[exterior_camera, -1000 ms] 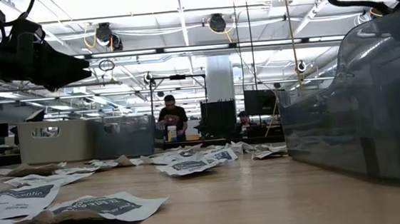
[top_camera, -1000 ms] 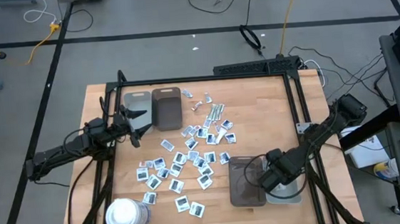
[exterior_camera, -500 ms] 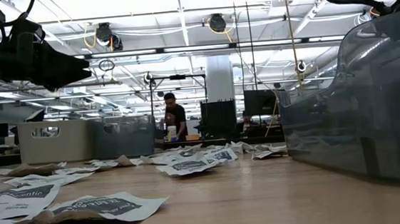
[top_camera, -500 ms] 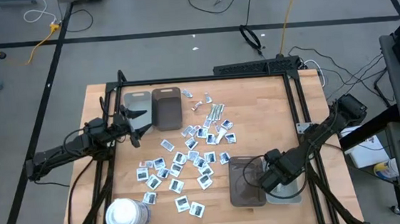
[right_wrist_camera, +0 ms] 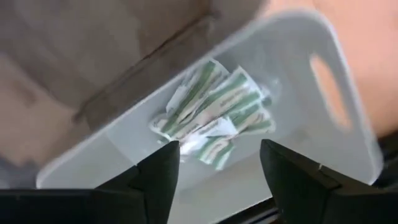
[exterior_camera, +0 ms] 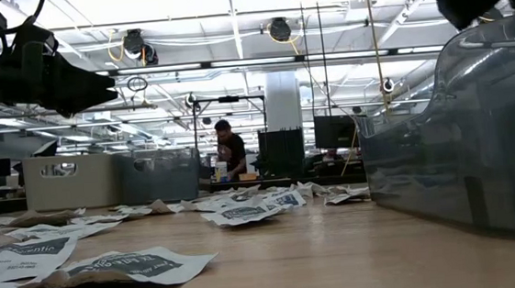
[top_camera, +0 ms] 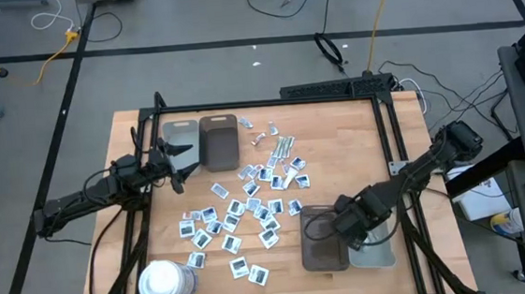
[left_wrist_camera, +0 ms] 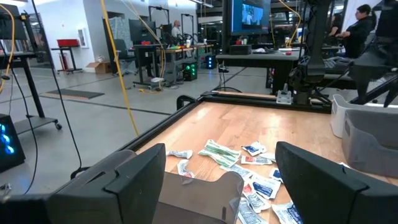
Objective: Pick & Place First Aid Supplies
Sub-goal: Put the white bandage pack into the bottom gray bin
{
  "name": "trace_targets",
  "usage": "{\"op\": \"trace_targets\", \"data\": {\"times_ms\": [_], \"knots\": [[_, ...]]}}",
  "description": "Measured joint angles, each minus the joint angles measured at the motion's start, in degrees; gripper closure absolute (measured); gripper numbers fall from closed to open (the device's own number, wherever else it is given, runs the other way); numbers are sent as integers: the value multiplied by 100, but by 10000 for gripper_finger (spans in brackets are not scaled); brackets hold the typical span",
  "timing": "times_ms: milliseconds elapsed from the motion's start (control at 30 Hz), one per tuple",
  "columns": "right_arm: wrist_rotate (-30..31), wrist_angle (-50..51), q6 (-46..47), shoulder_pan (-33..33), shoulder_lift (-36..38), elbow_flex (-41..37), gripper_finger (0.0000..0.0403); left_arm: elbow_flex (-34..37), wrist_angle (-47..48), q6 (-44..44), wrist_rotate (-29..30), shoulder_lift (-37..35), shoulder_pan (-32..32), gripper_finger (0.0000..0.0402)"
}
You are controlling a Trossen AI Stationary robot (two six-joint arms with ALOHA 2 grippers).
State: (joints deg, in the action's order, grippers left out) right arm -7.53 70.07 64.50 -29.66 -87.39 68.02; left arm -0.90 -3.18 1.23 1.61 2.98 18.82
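Right now the right gripper (top_camera: 346,227) hangs in the lower right of the overhead picture, over two trays side by side there, a brown tray (top_camera: 319,239) and a pale grey tray (right_wrist_camera: 323,81). Its jaws stand apart with nothing between them, and a small heap of green-striped strips (right_wrist_camera: 214,115) lies on the grey tray's floor. The left gripper (top_camera: 178,165) waits at centre left beside two more trays (top_camera: 202,140), jaws wide and empty. White packets (top_camera: 240,214) are scattered across the middle of the wooden table (top_camera: 338,150), with a few loose strips (top_camera: 282,147) near the top. A white cylinder (top_camera: 165,281) stands at lower left.
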Motion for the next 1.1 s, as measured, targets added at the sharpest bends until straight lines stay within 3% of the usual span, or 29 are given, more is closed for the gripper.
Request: {"op": "trace_targets", "data": {"times_ms": [267, 500, 800, 1100], "knots": [[86, -36, -3477, 501, 0, 135, 187, -1, 0, 0, 0, 0, 1, 96], [949, -28, -6160, 846, 0, 172, 190, 1, 0, 0, 0, 0, 1, 96], [1037, 57, -8192, 1667, 0, 754, 193, -1, 0, 0, 2, 0, 1, 96], [1032, -154, -9617, 2629, -4, 961, 193, 1, 0, 0, 0, 0, -1, 96]]}}
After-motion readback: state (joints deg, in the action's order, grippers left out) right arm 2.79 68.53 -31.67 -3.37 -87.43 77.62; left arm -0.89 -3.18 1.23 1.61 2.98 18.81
